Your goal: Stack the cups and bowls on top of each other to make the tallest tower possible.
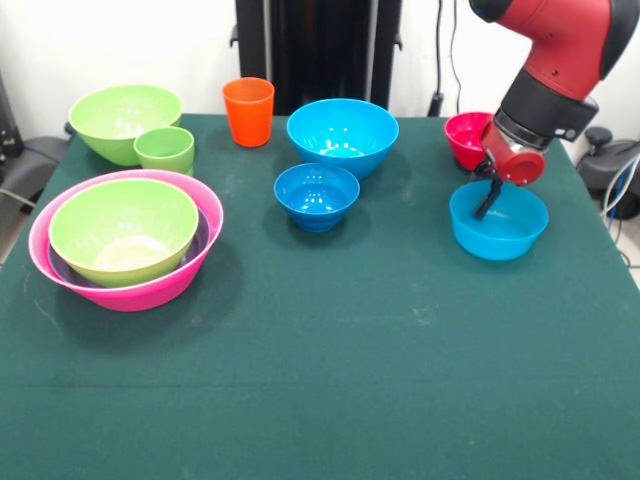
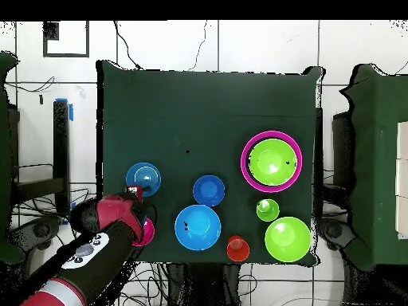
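The tower (image 1: 127, 242) is seen at the table's left side in the front view: a large pink bowl (image 1: 195, 262) serves as base, a purple bowl (image 1: 199, 240) is nested in it with only a thin rim showing, and a lime green bowl (image 1: 123, 228) is seated on top. Nothing but a pale glare is seen inside that green bowl.

Behind the tower, a second lime green bowl (image 1: 122, 118) is placed at the far left, with the small light green cup (image 1: 165, 149) just in front of it, touching or nearly so. The orange cup (image 1: 248, 111) stands upright to the right of these, apart from them. A large blue bowl (image 1: 342, 135) is set beside it, and a smaller blue bowl (image 1: 316, 194) stands just in front of that one. All appear empty.

At the right, a third blue bowl (image 1: 499, 225) is found, with the small red bowl (image 1: 466, 138) behind it, partly hidden by the arm.

The red and black arm (image 1: 545, 75) is bent down from the upper right. The gripper (image 1: 487, 203) is lowered into the right blue bowl, at its far rim. Whether its fingers are spread or pressed together cannot be told. In the overhead view the gripper (image 2: 134, 191) is seen at that bowl's edge.
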You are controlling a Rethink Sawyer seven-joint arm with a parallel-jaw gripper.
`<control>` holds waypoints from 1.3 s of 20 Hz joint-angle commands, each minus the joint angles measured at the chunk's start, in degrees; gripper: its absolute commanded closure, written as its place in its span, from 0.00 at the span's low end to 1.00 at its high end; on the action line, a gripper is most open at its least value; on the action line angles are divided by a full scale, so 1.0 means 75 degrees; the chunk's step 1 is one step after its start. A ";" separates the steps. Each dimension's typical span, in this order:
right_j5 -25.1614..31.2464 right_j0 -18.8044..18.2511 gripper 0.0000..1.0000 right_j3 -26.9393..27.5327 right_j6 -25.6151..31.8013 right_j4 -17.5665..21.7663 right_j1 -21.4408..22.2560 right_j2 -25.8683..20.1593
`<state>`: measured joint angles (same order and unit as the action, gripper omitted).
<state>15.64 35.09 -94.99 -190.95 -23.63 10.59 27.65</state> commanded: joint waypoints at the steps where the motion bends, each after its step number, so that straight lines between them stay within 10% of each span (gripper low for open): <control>1: 0.0487 -0.0212 0.00 0.0178 -0.0146 -0.0009 0.0022 -0.1273; 13: 0.0488 -0.0219 0.00 0.0134 -0.0175 0.0013 0.0045 -0.1274; 14: 0.0539 -0.0182 1.00 0.0167 -0.0177 0.0028 0.0023 -0.1221; 26: 0.0343 -0.0201 1.00 0.0106 -0.0531 -0.0204 -0.0007 -0.1278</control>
<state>15.63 33.66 -94.99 -190.95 -23.63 13.10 25.71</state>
